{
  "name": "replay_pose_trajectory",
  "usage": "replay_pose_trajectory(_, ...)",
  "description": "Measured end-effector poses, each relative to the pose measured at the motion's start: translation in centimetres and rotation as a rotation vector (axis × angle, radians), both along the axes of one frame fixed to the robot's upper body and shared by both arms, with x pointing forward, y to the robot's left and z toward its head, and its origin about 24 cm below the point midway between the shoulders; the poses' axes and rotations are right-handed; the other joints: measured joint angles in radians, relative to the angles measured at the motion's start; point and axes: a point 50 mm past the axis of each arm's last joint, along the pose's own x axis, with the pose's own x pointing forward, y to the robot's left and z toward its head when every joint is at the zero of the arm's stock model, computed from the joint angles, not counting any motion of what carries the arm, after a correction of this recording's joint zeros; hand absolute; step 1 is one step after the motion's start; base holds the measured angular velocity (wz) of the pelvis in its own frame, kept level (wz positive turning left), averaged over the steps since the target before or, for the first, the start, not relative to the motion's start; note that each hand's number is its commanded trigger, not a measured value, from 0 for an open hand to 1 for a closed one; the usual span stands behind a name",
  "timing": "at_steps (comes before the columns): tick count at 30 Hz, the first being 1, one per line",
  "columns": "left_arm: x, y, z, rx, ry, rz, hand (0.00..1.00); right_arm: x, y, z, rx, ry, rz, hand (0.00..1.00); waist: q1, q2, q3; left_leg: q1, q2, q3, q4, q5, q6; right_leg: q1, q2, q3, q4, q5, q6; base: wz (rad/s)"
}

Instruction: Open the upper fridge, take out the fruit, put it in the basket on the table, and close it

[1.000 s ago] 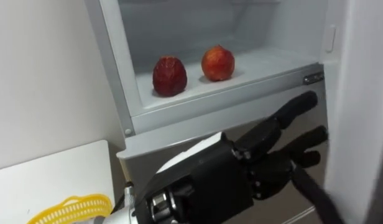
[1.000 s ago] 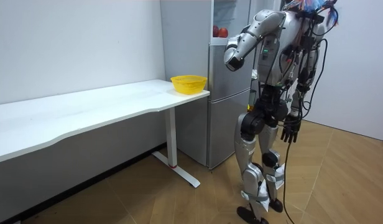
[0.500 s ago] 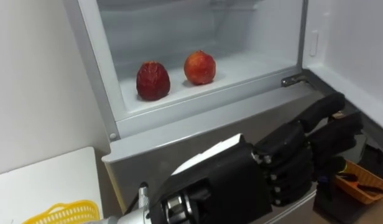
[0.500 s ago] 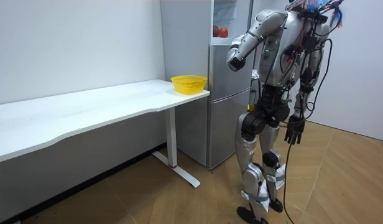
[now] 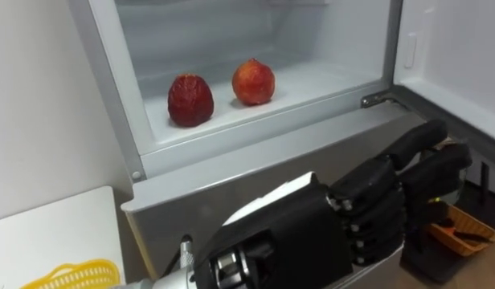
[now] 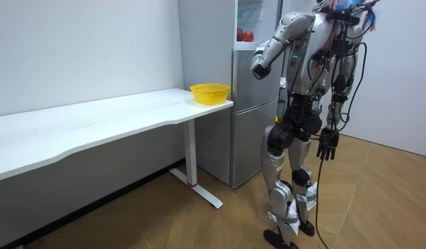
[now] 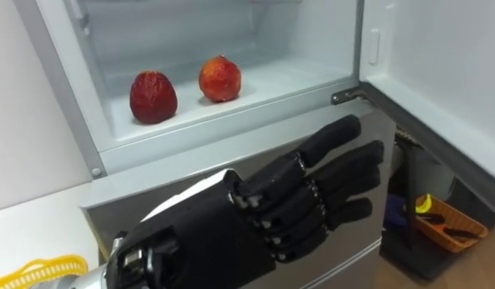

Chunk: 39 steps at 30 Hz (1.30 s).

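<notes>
Plain room, white walls, wood floor. The robot stood close before a tall grey fridge, just past the end of a white table [image 6: 130,114] that carried a yellow basket [image 6: 209,92] at its fridge-side corner. The basket was judged a likely place to set down whatever is fetched.

The upper fridge compartment [image 5: 255,128] was open, its fridge door [image 5: 452,56] swung clear along the right edge of the frame. Two fruits sat on the compartment floor, upper centre of the frame. A dark red fruit [image 5: 190,99] was on the left and an orange-red fruit [image 5: 253,82] just beside it on the right, the two not touching. Neither was touched by a hand. Both lay towards the front lip, judged an easy reach from outside.

The left hand [image 5: 368,217] filled the lower centre to lower right of the eye views. It was held up in front of the lower fridge door [image 5: 191,201], below the shelf lip and well short of the fruit. This was judged an approach posture, with the reach into the compartment not yet made. Its fingers [image 7: 336,132] were extended, nearly straight and loosely together, pointing to the upper right. They grasped nothing. Whether they brushed the door front could not be told.

The right hand [image 6: 327,145] hung beside the hip, centre right of the room view, fingers slack, empty and idle.
</notes>
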Motion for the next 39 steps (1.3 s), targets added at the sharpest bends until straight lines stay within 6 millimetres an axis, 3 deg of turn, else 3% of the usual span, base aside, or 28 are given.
replay_pose_trajectory(6, 0.1, 0.0, 0.0, -0.002, 0.007, 0.018, 0.0, 0.3, 0.0, 0.0, 0.004, -0.012, 0.003, 0.0, 0.005, 0.001, -0.0007, 0.001, 0.001, 0.001, -0.002, 0.0, 0.0, -0.002, 0.001, 0.003, -0.001, 0.0, 0.0, -0.01)
replay_pose_trajectory(10, 0.3, 0.7, 0.5, -0.015, -0.009, 0.053, 0.0, 0.2, 0.0, 0.0, 0.004, -0.015, -0.006, 0.0, 0.025, 0.009, -0.0062, -0.008, -0.003, 0.0, -0.002, 0.0, 0.0, -0.012, 0.001, 0.006, -0.001, 0.0, -0.001, -0.04)
replay_pose_trajectory(15, 1.2, 3.5, 2.3, -0.091, -0.06, 0.237, 0.0, -0.4, 0.0, 0.0, -0.011, -0.025, -0.022, 0.0, 0.068, 0.008, -0.0061, -0.002, -0.002, -0.008, -0.006, 0.0, 0.0, -0.007, 0.001, -0.004, 0.006, 0.001, -0.001, 0.01)
replay_pose_trajectory(21, 0.2, 6.7, 3.9, -0.175, -0.138, 0.42, 0.0, -2.0, -0.2, 0.0, -0.042, -0.033, -0.074, 0.0, 0.141, -0.004, -0.0031, 0.009, -0.001, -0.024, -0.011, 0.0, 0.0, 0.008, 0.0, -0.036, 0.006, 0.001, -0.001, 0.08)
replay_pose_trajectory(23, 0.3, 9.1, 3.7, -0.158, -0.143, 0.6, 0.0, -2.6, -0.3, 0.0, -0.057, -0.039, -0.098, 0.0, 0.187, -0.014, -0.0048, 0.013, -0.002, -0.026, -0.011, 0.0, 0.0, 0.011, 0.001, -0.044, 0.001, 0.0, -0.002, 0.02)
replay_pose_trajectory(25, 0.2, 11.1, 3.7, -0.142, -0.146, 0.744, 0.0, -3.0, -0.3, 0.0, -0.061, -0.04, -0.121, 0.0, 0.2, -0.024, -0.0044, 0.01, -0.002, -0.03, -0.01, 0.0, 0.0, 0.011, 0.001, -0.056, -0.002, 0.001, -0.002, 0.14)
replay_pose_trajectory(27, 0.0, 13.0, 3.8, -0.14, -0.16, 0.894, 0.0, -3.4, -0.3, 0.1, -0.07, -0.044, -0.15, 0.0, 0.231, -0.025, -0.0111, 0.001, -0.004, -0.032, -0.007, 0.0, 0.0, 0.009, -0.001, -0.065, -0.002, 0.001, -0.002, 0.15)
replay_pose_trajectory(31, -0.8, 16.0, 4.7, -0.193, -0.192, 1.112, 0.0, -4.2, 0.0, 0.0, -0.08, -0.045, -0.172, 0.0, 0.274, -0.035, -0.0112, 0.007, -0.003, -0.054, -0.007, 0.0, 0.0, 0.02, -0.001, -0.072, -0.003, 0.001, -0.002, 0.08)
replay_pose_trajectory(39, -3.1, 20.8, 4.4, -0.28, -0.201, 1.578, 0.0, -4.6, 0.2, 0.0, -0.094, -0.072, -0.176, 0.0, 0.317, -0.004, -0.0089, 0.003, -0.009, -0.082, 0.006, 0.0, 0.0, 0.032, -0.006, -0.1, -0.002, 0.0, -0.002, 0.12)
